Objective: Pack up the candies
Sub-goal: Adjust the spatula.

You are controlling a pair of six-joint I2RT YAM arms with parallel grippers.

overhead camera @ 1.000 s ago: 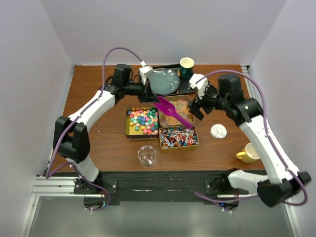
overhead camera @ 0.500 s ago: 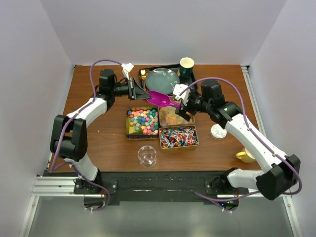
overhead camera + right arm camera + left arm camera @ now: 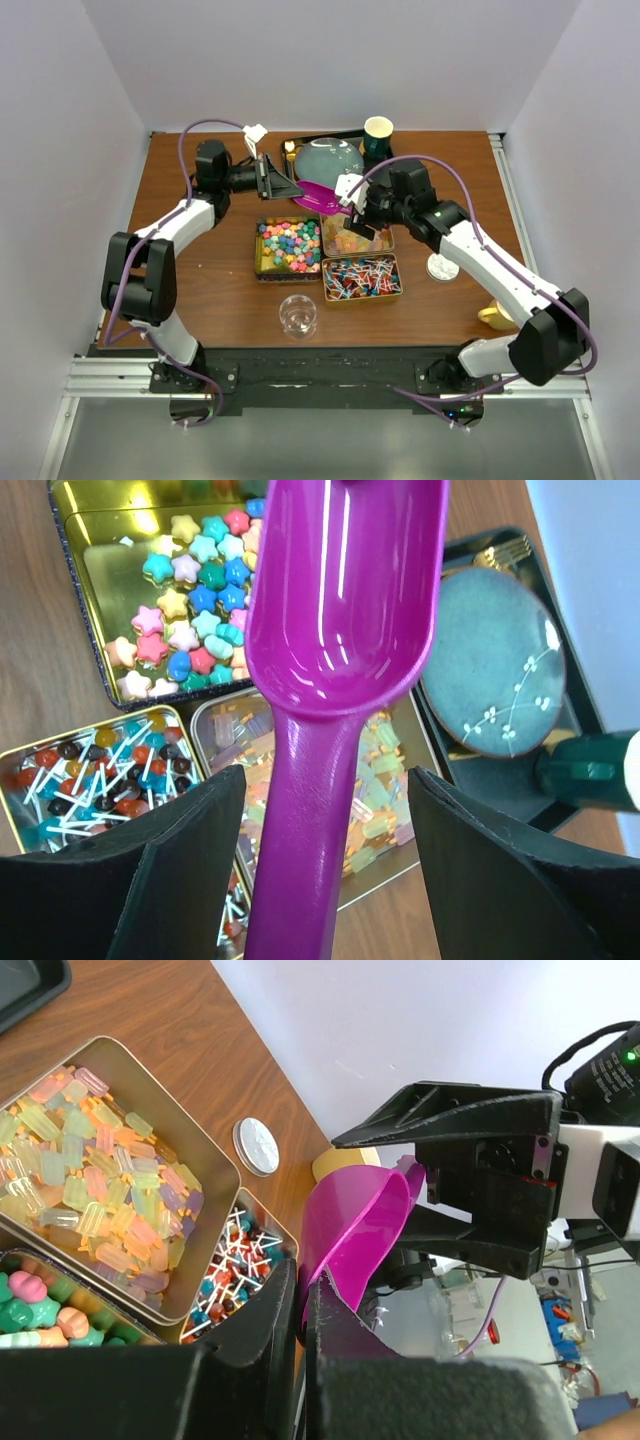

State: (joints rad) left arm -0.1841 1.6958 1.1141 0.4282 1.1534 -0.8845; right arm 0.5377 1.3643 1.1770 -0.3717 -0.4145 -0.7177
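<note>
**Scoop hanging between both claws, candies lying in their tins**

Your left gripper (image 3: 292,188) is reaching in from the counter's left edge and clenching the wide front end of the purple scoop (image 3: 322,195), holding it in the air over the far half of the counter. The scoop's handle is pointing toward your right gripper (image 3: 352,212). That claw is standing released. In the right wrist view its two fingers (image 3: 180,870) are sitting well apart on either side of the handle, and neither is touching it.

The candies are lying in three open tins (image 3: 258,250) grouped at the middle of the counter. The bright star candies (image 3: 290,246) are filling the tin on the left. The pale gummies (image 3: 352,238) are sitting in the tin just beside it, under the scoop. The lollipops are lying in the tin closest to the near edge.

A glass jar (image 3: 298,315) is standing near the near edge. A round lid (image 3: 442,265) and a yellow mug (image 3: 500,312) are sitting toward the right edge.
</note>
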